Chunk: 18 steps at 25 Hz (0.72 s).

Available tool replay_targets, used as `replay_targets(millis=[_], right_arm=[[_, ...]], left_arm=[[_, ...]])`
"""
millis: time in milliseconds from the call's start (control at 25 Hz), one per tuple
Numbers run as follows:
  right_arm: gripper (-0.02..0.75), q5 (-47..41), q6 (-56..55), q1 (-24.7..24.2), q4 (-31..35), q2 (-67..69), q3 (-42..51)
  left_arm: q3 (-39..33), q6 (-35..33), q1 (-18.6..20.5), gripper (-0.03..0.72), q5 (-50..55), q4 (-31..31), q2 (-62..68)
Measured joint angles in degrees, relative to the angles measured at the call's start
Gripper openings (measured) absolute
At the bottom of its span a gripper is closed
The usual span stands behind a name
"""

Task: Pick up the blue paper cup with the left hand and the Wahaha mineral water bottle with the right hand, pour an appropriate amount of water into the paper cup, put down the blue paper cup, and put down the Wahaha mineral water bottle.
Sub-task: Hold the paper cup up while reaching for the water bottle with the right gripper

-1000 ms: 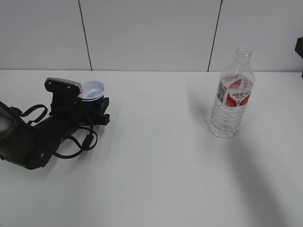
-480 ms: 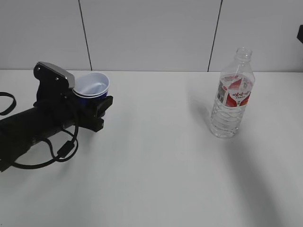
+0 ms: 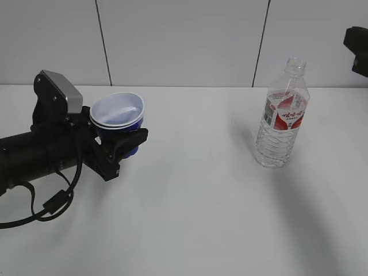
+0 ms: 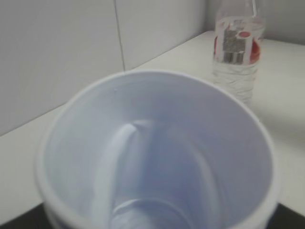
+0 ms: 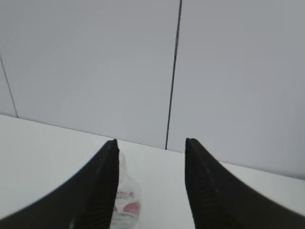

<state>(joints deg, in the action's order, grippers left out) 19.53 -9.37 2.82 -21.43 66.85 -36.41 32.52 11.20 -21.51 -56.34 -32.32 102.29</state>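
Item, left hand: my arm lies low and near-level over the desk, fingers clamped on the blue paper cup, held clear of the surface, mouth tipped. Item, right hand: raised, fingers apart, empty. Wahaha mineral water bottle upright at right, well apart.

- You look at a slant into the blue paper cup; its white inside and pale rim fill most of the view.
- You can see no water in it.
- Past the rim, at upper right, the Wahaha mineral water bottle stands upright on the white surface, well apart from the cup.
- A grey panelled wall lies behind.
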Motion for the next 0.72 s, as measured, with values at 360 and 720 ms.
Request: replay_targets(millis=[360,720], right_arm=[[0.349,6.58,-11.7,0.0,-6.62,4.17,-0.12],[0.349,13.75,-6.49,0.0,-9.35,4.81,4.94]], left_arm=[[-0.21,1.66,0.0,0.418,-1.02,-1.25,-0.07],[-0.21,1.66,0.0,0.418,0.62,-1.39,-0.07]])
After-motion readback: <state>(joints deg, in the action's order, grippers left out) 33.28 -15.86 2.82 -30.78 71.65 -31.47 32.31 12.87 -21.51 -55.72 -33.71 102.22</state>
